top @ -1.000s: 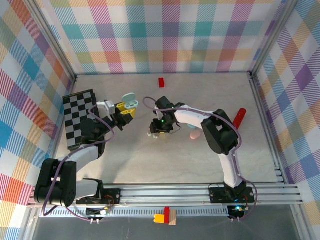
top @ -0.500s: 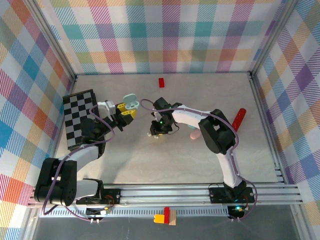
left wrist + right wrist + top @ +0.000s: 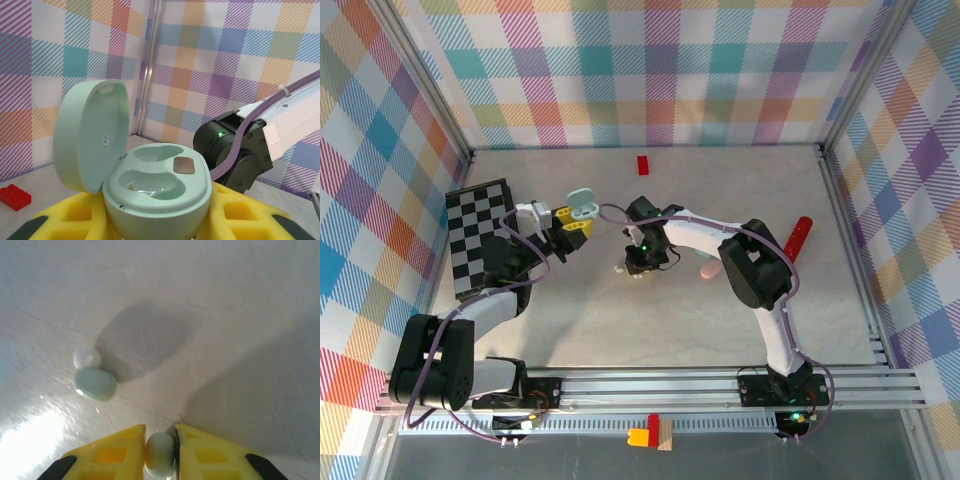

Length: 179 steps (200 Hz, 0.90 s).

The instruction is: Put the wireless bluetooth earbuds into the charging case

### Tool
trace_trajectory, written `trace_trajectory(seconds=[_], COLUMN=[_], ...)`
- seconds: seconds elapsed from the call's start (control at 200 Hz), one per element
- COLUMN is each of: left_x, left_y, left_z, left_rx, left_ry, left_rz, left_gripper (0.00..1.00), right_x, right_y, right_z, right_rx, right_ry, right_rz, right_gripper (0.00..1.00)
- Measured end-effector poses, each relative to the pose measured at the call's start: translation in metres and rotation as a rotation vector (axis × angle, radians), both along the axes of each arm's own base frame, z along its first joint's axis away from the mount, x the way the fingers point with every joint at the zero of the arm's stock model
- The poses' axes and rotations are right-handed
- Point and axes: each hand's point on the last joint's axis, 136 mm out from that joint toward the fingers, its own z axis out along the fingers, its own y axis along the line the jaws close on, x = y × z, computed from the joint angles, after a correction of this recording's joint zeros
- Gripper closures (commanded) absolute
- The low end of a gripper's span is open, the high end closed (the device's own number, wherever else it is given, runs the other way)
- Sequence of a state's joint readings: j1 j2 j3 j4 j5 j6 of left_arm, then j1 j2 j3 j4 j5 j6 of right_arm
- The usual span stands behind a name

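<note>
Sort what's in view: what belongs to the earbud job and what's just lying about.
Job: open mint case in left gripper; mint earbud pinched by right gripper; second mint earbud on table.
Lying about: red block; red stick; checkered board.

Two mint earbuds point(image 3: 95, 383) point(image 3: 160, 454), one open mint case point(image 3: 157, 192), one pink case point(image 3: 709, 270), one red block point(image 3: 643, 164), one red stick point(image 3: 798, 237), one checkerboard point(image 3: 470, 215).
</note>
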State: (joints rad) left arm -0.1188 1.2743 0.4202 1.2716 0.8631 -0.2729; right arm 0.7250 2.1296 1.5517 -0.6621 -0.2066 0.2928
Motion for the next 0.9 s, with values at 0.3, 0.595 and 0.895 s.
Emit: trace_trajectory(seconds=[0.3,0.595,0.895], left_x=[-0.001,-0.001,-0.003], left_y=[0.000,0.000,0.000], left_z=[-0.002,-0.002,0.001], left_rx=[0.001,0.001,0.006], left_ry=[0.006,0.005,-0.012], left_rz=[0.000,0.001,0.004], left_gripper=[0.69,0.69,0.69], right_x=[-0.006,-0.004,0.003], right_y=[-0.065,-0.097,-0.112], right_z=[-0.002,-0.004,0.020], right_rx=[-0.122,-0.245,-0.330], right_ry=[0.015,-0.022,-0.156], right_rz=[0.002,0.037,0.006], right_gripper=[0.79,0.63,0.42])
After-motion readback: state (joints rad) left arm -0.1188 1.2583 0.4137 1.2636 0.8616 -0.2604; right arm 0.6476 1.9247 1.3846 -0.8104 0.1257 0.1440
